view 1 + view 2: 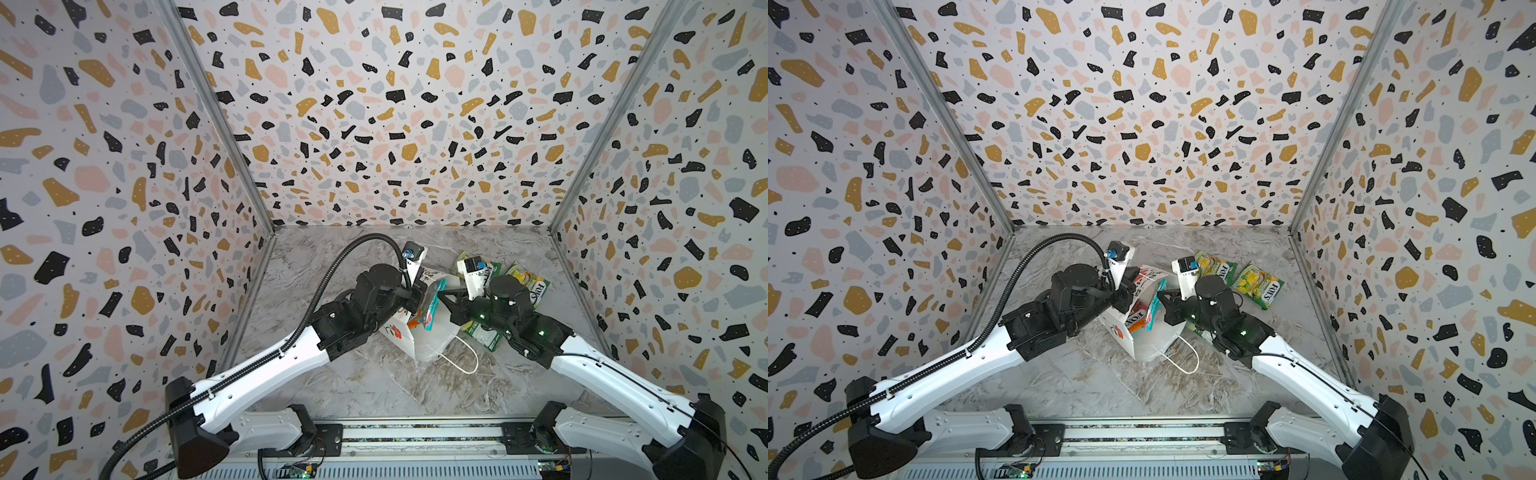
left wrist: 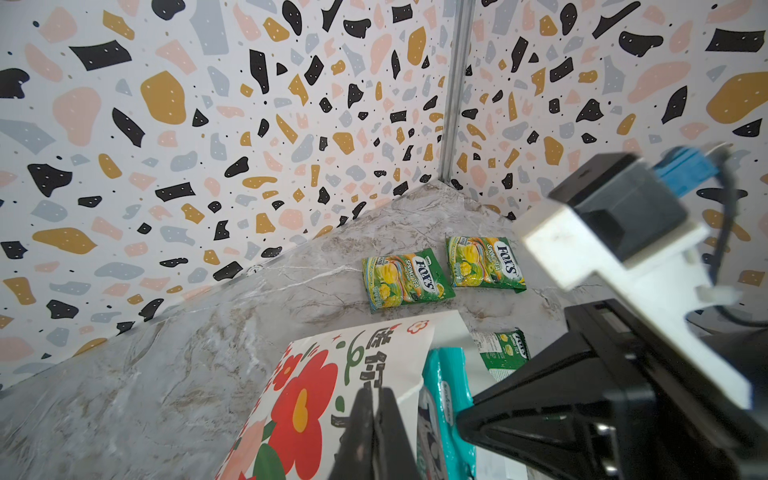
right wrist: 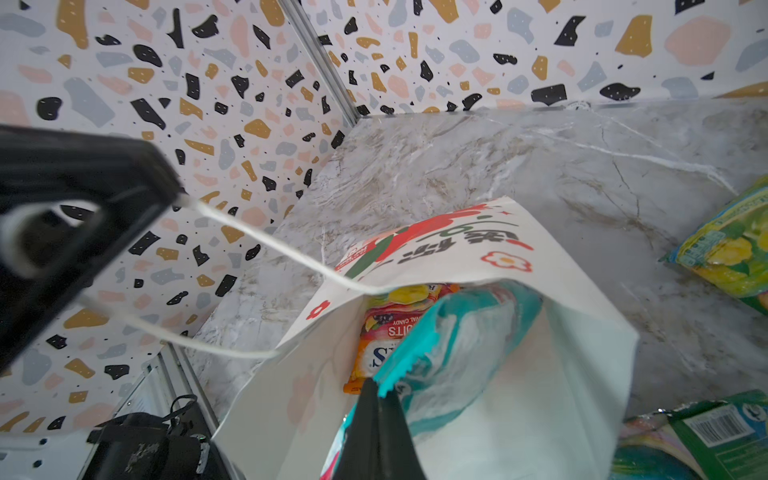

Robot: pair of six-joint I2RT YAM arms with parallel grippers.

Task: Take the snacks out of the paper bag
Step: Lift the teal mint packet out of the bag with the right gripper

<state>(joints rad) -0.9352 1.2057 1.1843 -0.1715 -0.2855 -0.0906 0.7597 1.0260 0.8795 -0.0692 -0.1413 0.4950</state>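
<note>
From my station, the paper bag (image 1: 432, 347) sits mid-table on the marble table (image 1: 332, 386), tilted, with its mouth gaping toward the right arm. My left gripper (image 2: 376, 403) has its jaws pinched together on the bag's cord handle (image 3: 270, 245), which runs taut from the rim to the fingers. The other handle (image 1: 463, 359) lies slack on the tabletop. My right gripper (image 3: 377, 399) is clamped on the serrated edge of the teal pouch (image 3: 457, 340), which stands up out of the bag's mouth. I think its lower end is inside the bag, though the wrist view doesn't settle it. The orange pouch (image 3: 395, 328) is down inside the bag, just behind the teal one. Two green-yellow pouches (image 2: 405, 278) (image 2: 484, 264) lie flat side by side on the marble beyond the bag. The darker green pouch (image 1: 1200, 331) lies on the table beside the bag, partly hidden under the right arm.
</note>
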